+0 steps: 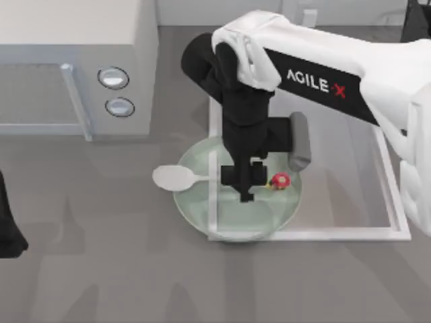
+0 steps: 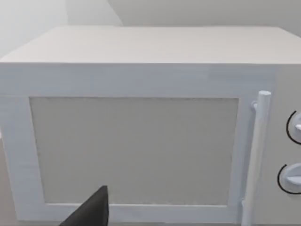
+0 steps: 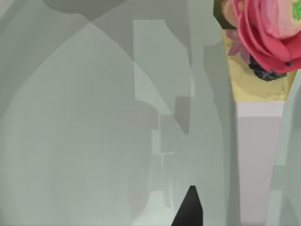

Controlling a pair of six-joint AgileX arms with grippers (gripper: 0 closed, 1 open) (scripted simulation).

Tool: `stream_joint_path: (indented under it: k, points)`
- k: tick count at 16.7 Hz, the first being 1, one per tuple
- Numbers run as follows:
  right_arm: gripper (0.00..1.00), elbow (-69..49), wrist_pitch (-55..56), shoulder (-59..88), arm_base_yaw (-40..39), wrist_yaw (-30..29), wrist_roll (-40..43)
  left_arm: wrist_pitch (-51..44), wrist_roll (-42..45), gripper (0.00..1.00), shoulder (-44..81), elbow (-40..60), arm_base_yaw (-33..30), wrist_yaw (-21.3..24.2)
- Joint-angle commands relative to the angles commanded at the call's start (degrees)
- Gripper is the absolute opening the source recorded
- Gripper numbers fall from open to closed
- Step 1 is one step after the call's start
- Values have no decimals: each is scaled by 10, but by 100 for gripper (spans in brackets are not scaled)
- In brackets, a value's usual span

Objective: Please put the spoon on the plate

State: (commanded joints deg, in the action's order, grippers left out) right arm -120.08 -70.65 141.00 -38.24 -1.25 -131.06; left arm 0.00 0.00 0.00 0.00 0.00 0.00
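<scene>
Standing at the far left of a grey counter (image 1: 101,269): a white microwave (image 1: 74,60) with a bar handle (image 1: 75,101) and two round knobs (image 1: 113,78). Lying right of the microwave: a white-rimmed sink basin (image 1: 350,202). Rising behind the microwave: a pale wall (image 2: 188,12).

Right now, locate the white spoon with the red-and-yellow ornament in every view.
Top view: the white spoon lies across the pale green translucent round plate, bowl past its left rim, under the right pincer.
Left wrist view: not in it.
Right wrist view: handle and ornament close up.
Shared landmark: the plate.
</scene>
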Motion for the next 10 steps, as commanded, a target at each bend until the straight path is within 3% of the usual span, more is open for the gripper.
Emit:
stream_joint_path:
  k: [10]
  points:
    - [98,0,0,0,0,0,0,0,0,100,0,0,0,0]
